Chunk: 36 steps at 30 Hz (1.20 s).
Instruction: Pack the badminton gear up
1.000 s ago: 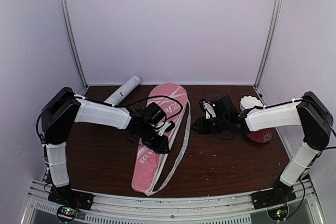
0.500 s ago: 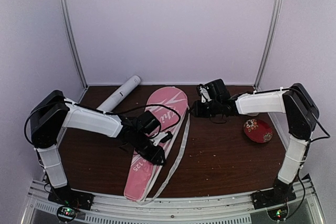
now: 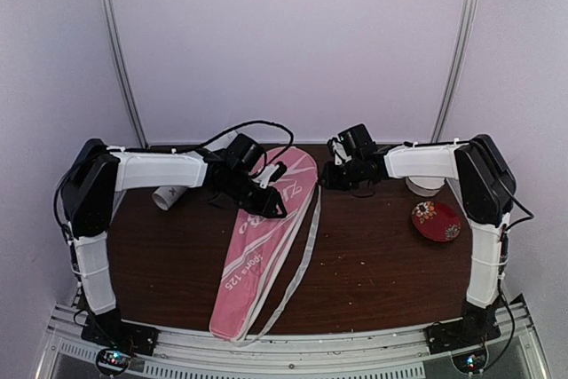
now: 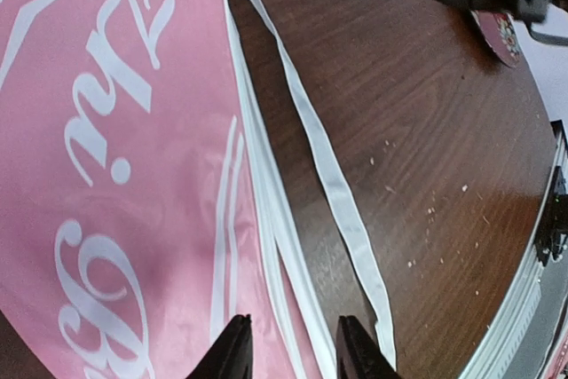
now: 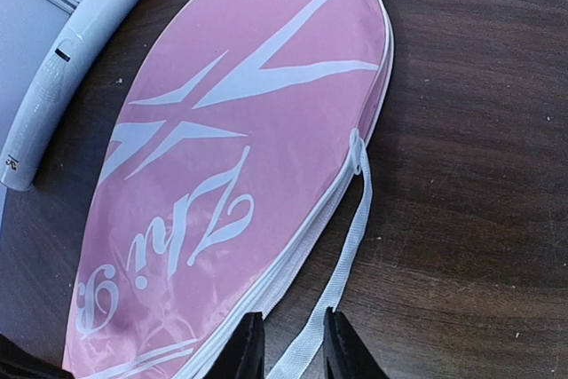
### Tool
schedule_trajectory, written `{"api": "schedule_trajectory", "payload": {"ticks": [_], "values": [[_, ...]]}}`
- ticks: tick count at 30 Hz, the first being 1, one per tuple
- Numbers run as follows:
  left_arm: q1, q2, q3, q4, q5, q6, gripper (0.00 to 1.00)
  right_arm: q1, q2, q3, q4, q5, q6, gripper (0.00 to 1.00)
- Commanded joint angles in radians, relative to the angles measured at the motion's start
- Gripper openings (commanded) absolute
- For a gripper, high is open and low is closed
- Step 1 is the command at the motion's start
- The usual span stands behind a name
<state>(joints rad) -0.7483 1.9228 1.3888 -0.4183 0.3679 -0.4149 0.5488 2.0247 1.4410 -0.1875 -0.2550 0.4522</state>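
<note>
The pink racquet cover [image 3: 263,241] with white stripes lies flat in the middle of the table, head end at the back. It fills the left wrist view [image 4: 115,157] and the right wrist view [image 5: 231,166]. My left gripper [image 3: 272,208] is open just above the cover's white zip edge [image 4: 266,246]. My right gripper [image 3: 327,180] is open low beside the cover's head, and the white strap [image 5: 351,232] runs between its fingertips. The long white tube [image 5: 80,51] lies at the back left, mostly hidden by my left arm in the top view [image 3: 166,195]. No racquets show.
A small red patterned dish [image 3: 436,220] sits at the right, also seen in the left wrist view [image 4: 499,35]. A white object [image 3: 424,186] pokes out from behind my right arm. The strap's loose loop [image 3: 300,259] trails along the cover's right side on the brown table [image 3: 382,264].
My left gripper moved from the cover's middle back toward its head end. My right gripper moved back to the cover's head. The cover's handle end swung left; the left arm now hides most of the tube.
</note>
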Motion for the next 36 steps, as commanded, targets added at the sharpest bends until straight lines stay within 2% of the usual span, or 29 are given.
{"api": "schedule_trajectory", "payload": {"ticks": [1, 7, 13, 23, 36], "values": [[-0.001, 0.127, 0.12, -0.031, -0.083, 0.017, 0.33, -0.006, -0.01, 0.014, -0.016, -0.011, 0.002, 0.26], [-0.001, 0.214, 0.147, -0.034, -0.074, 0.0, 0.31, -0.006, -0.026, -0.008, -0.021, -0.01, -0.016, 0.25], [-0.03, 0.216, 0.048, -0.025, -0.048, -0.02, 0.28, -0.007, -0.022, 0.039, -0.086, 0.046, -0.064, 0.25], [-0.067, 0.174, -0.126, 0.063, 0.0, -0.059, 0.25, -0.009, 0.049, 0.167, -0.21, 0.094, -0.131, 0.27], [-0.068, 0.179, -0.131, 0.075, 0.013, -0.052, 0.25, -0.009, 0.185, 0.39, -0.349, 0.106, -0.147, 0.28]]}}
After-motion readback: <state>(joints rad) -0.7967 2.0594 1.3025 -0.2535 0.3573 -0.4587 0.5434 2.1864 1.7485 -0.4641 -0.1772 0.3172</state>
